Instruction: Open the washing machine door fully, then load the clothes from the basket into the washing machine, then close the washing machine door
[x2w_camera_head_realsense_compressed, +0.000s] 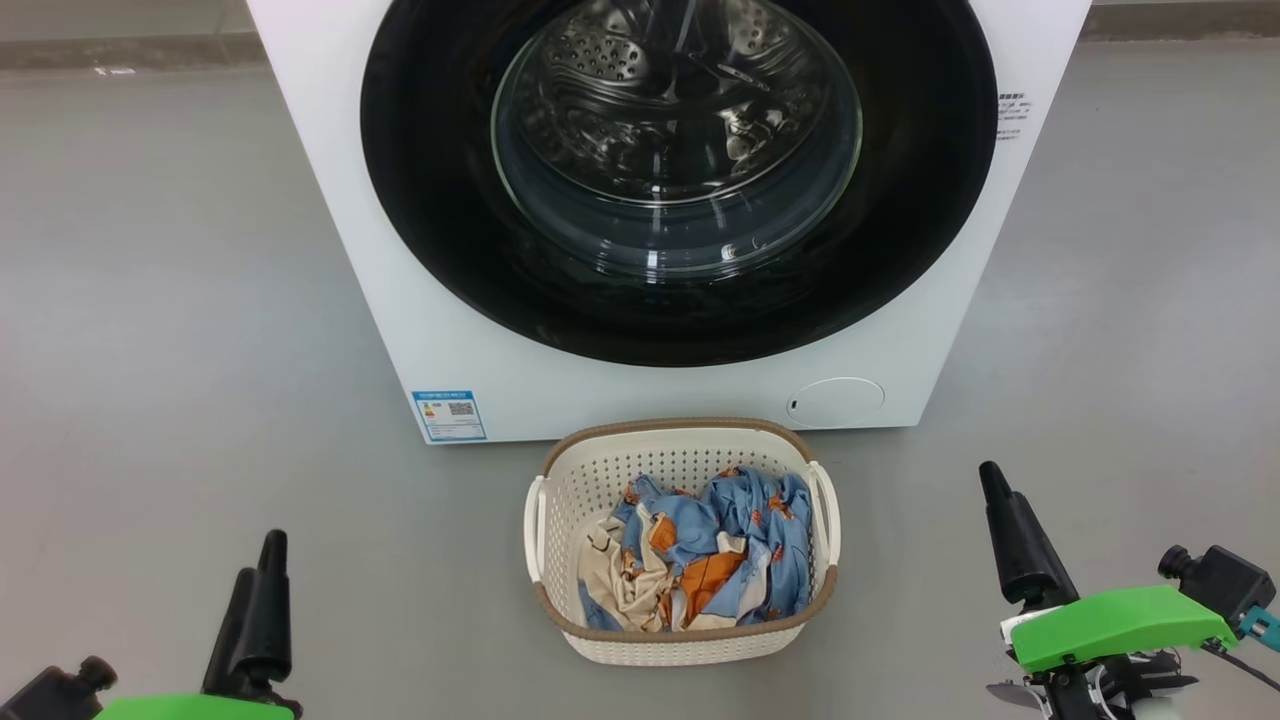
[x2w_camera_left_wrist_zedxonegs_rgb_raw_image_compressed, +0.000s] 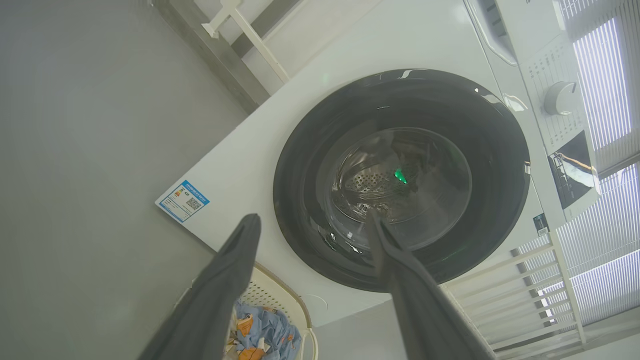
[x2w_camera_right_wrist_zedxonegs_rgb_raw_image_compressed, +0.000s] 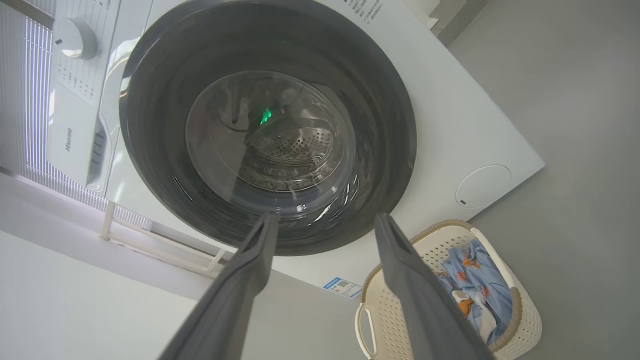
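The left arm sits low at the lower left of the head view. Its left pincer (x2w_camera_head_realsense_compressed: 258, 560) rises from a green housing (x2w_camera_head_realsense_compressed: 195, 708) at the bottom edge, with the dark fingers pointing up the frame and leaning slightly right. The right arm mirrors it at the lower right. The right pincer (x2w_camera_head_realsense_compressed: 1010, 530) leans up and to the left ahead of a green cover (x2w_camera_head_realsense_compressed: 1115, 622), with a small black camera (x2w_camera_head_realsense_compressed: 1222, 580) at the far right.

Both pincers are released. In the left wrist view the two fingers (x2w_camera_left_wrist_zedxonegs_rgb_raw_image_compressed: 235, 270) stand spread wide with nothing between them, and in the right wrist view the fingers (x2w_camera_right_wrist_zedxonegs_rgb_raw_image_compressed: 400, 270) stand the same way. Neither pincer touches anything, and both hang above the grey floor (x2w_camera_head_realsense_compressed: 150, 300), well apart from the laundry.

The washing machine (x2w_camera_head_realsense_compressed: 380, 330) fills the upper middle of the head view, its front facing the camera. The washing machine door (x2w_camera_head_realsense_compressed: 430, 200) sits shut against that front, its wide black rim ringing the clear glass bowl (the steel drum shows through it). A blue label (x2w_camera_head_realsense_compressed: 449, 415) is at the front's lower left corner and a small round white flap (x2w_camera_head_realsense_compressed: 835, 400) at its lower right.

The basket (x2w_camera_head_realsense_compressed: 670, 428) stands upright on the floor in the lower middle of the frame, just in front of the machine and between the two pincers. Its open top faces up and its handles are at the left and right. The clothes (x2w_camera_head_realsense_compressed: 700, 550) lie crumpled inside it, blue print on the right and cream and orange on the left.
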